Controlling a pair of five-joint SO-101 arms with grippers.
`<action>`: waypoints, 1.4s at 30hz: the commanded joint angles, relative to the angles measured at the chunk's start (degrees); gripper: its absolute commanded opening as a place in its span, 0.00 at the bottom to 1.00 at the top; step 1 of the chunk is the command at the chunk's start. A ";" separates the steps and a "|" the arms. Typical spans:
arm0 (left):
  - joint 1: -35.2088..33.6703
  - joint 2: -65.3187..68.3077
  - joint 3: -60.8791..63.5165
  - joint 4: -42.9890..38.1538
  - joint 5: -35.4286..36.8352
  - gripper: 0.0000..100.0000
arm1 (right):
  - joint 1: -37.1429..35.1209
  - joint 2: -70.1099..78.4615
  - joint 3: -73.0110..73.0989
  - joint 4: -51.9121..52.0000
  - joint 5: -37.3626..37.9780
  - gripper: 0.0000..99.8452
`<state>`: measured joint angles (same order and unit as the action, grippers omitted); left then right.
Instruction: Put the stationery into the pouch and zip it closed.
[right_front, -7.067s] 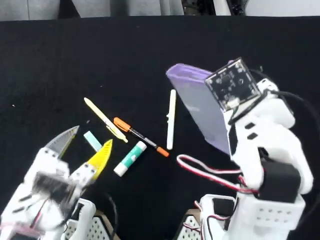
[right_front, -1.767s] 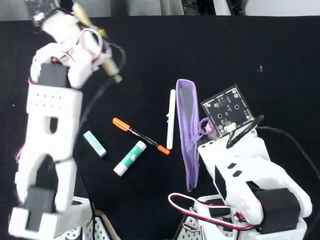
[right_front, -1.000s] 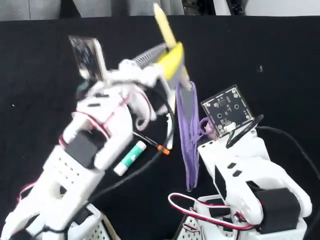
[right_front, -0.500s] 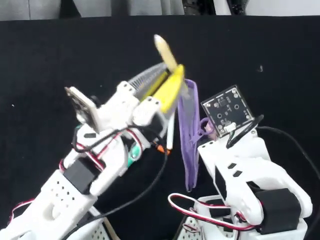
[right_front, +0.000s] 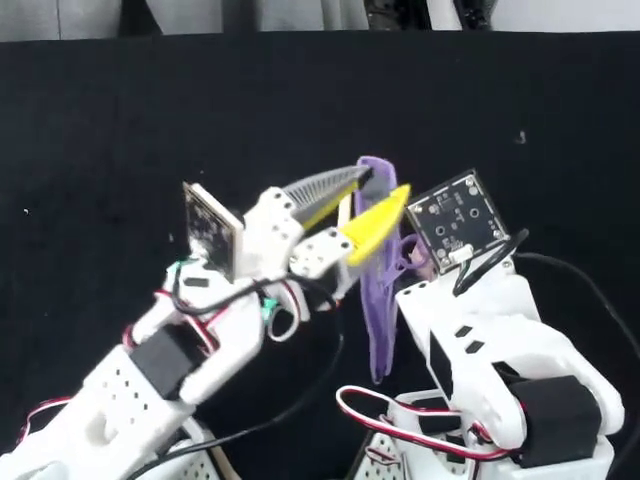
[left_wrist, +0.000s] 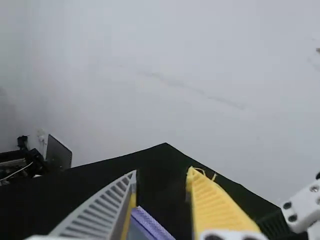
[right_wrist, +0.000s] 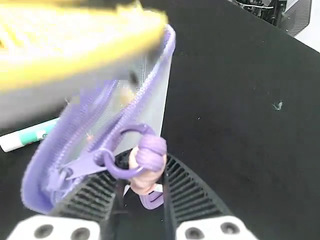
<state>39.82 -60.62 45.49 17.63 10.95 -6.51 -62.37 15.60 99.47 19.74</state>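
High view with both wrist views: the purple pouch (right_front: 375, 300) is held on edge above the black table (right_front: 150, 120), its open mouth upward; the right hand (right_wrist: 141, 192) is clamped on the pouch's near end, where the zip pull (right_wrist: 82, 162) hangs between its dark ribbed fingers (right_wrist: 192, 192); the left hand (right_front: 388, 180) reaches across from the other side and sits at the top of the pouch, spread, its grey finger (right_front: 320, 186) on one side of the mouth and its yellow finger (right_front: 375, 222) on the other, with the purple rim showing between them in the left wrist view. Count: one pouch; two hands; one green-and-white glue stick (right_wrist: 27, 139) lying on the table just beside the pouch. A faint orange shape shows through the pouch's clear side in the right wrist view; what it is cannot be told. Against the frame half a second earlier: the left hand then pinched a yellow pencil whose tip stood well above the pouch; that tip no longer stands above the hand, the hand has dropped lower, and its fingers are wider apart; the pouch and the right hand have kept their place.
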 joint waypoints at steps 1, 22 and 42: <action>-6.46 -1.05 -14.20 9.93 0.44 0.19 | 0.88 -0.75 -0.13 1.14 -0.53 0.01; -29.23 40.18 -29.23 31.30 11.78 0.19 | 0.97 -0.66 3.56 -0.09 -1.85 0.01; -11.74 81.58 -41.80 20.13 7.47 0.19 | 0.97 -0.75 3.47 -0.18 -2.46 0.01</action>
<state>25.58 18.24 9.63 38.37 21.05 -6.51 -62.90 19.56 99.47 17.71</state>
